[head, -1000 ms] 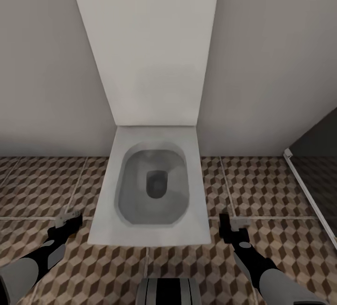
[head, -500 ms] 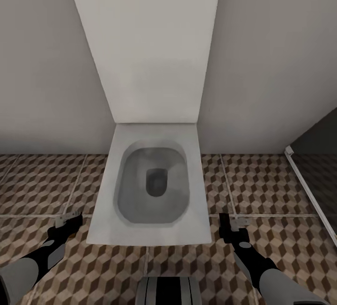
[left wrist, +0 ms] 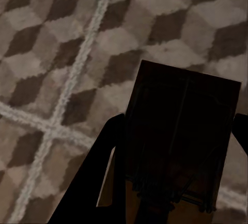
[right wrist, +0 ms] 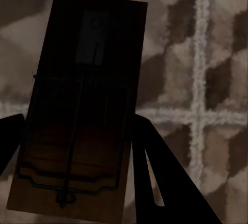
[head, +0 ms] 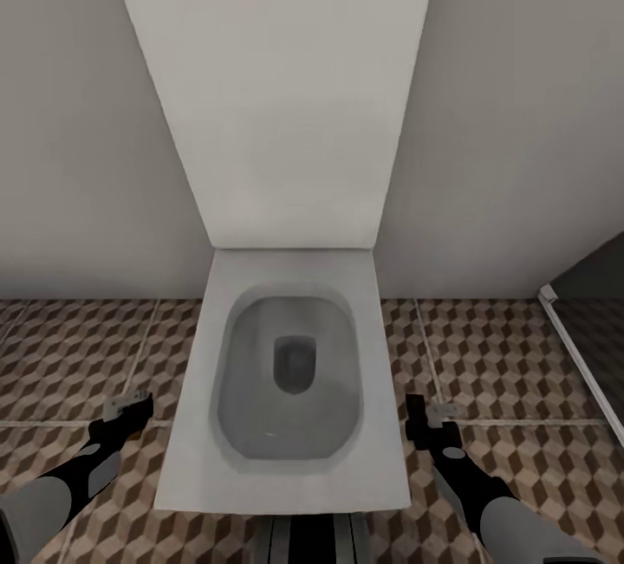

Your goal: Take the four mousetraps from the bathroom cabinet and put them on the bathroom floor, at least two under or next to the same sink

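Each of my grippers carries a mousetrap. My left gripper [head: 128,408] hangs low over the bathroom floor [head: 78,347], left of a toilet, and is shut on a mousetrap [left wrist: 181,131], a dark flat board with wire between the fingers [left wrist: 106,152]. To the toilet's right, my right gripper [head: 425,415] is shut on another mousetrap [right wrist: 82,105], whose wire bar and reddish band face the camera. Both traps are in shadow, held above the cube-patterned tiles [right wrist: 206,53]. The cabinet and the bathroom sink are out of view.
A white toilet [head: 290,373] with its lid up stands straight ahead against a white panel [head: 277,96] and grey wall. A dark glass partition with a white frame [head: 581,356] runs along the right. My base [head: 303,542] is at the toilet's front rim.
The whole view has moved closer to the toilet, which looks larger and lower in the picture. Both arms keep their pose and their traps.
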Robot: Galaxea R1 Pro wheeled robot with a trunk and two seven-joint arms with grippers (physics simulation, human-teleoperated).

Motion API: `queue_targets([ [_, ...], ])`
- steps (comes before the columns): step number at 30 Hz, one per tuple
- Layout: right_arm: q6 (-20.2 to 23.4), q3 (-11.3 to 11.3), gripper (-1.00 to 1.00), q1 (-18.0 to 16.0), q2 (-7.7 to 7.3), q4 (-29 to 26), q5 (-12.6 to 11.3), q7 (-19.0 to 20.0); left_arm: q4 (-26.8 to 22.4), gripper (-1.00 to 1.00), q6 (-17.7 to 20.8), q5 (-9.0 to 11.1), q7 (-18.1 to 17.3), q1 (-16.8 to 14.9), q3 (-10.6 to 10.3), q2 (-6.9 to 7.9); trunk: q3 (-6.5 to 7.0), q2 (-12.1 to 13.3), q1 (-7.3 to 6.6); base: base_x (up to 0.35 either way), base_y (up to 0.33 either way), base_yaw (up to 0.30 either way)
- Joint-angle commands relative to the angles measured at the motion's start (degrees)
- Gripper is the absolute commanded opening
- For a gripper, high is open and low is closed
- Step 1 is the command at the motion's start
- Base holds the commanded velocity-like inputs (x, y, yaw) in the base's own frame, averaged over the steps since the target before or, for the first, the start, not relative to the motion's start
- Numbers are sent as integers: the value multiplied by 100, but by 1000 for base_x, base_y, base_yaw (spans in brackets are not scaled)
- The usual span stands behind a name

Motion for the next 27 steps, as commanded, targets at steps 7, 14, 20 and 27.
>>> queue_targets([
  [7, -13, 9, -100, -3, 0, 6, 39, -21, -13, -100, -26, 19, 52, 2, -43, 4, -3, -1, 0, 36, 9, 0],
  [14, -20, 1, -100, -3, -1, 6, 39, -21, -13, -100, -35, 18, 67, 1, -42, 6, -3, -1, 0, 3, 1, 0],
  [20, -20, 0, -100, -3, 0, 6, 39, -21, -13, -100, -43, 18, 60, -1, -42, 4, -3, -1, 0, -80, 0, 0],
  [27, -20, 6, -100, -3, -1, 6, 39, -21, -13, -100, -43, 19, 46, -1, -42, 4, -3, -1, 0, -120, 0, 0],
])
